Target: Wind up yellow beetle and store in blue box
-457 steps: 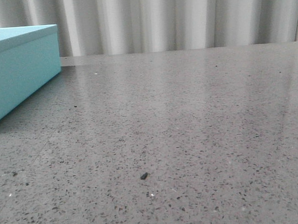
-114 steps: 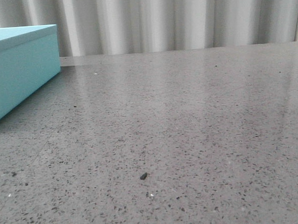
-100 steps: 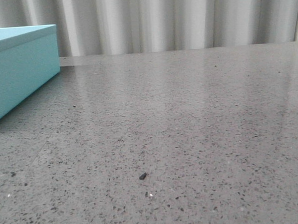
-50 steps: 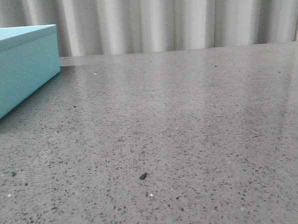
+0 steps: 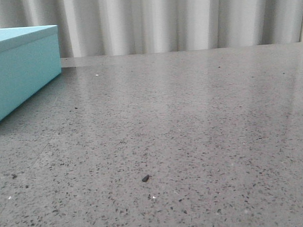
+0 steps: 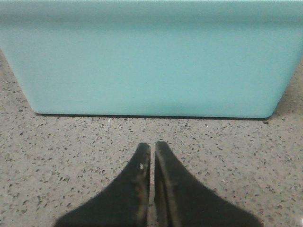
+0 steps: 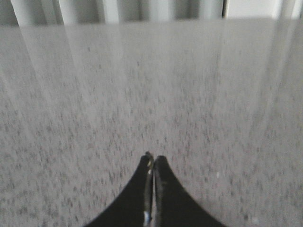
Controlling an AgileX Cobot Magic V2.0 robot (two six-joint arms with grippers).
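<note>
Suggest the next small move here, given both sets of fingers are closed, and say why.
Probably look for the toy first: no yellow beetle shows in any view. The left gripper sits shut facing the blue box, the right gripper shut over bare table.

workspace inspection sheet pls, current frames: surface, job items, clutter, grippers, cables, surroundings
Surface: grey speckled stone-look table, glossy, with streaky reflections.
Job's things: blue box at the far left of the front view, rimmed at the top, no lid seen; its side fills the upper half of the left wrist view. Yellow beetle: nothing seen in any view.
Clutter: one small dark speck near the front of the table; a few tiny white flecks.
Grippers: left gripper shut and empty, tips pointing at the box side, apart from it. Right gripper shut and empty over bare table.
Cables: nothing seen.
Surroundings: pale pleated curtain behind the table's far edge.
</note>
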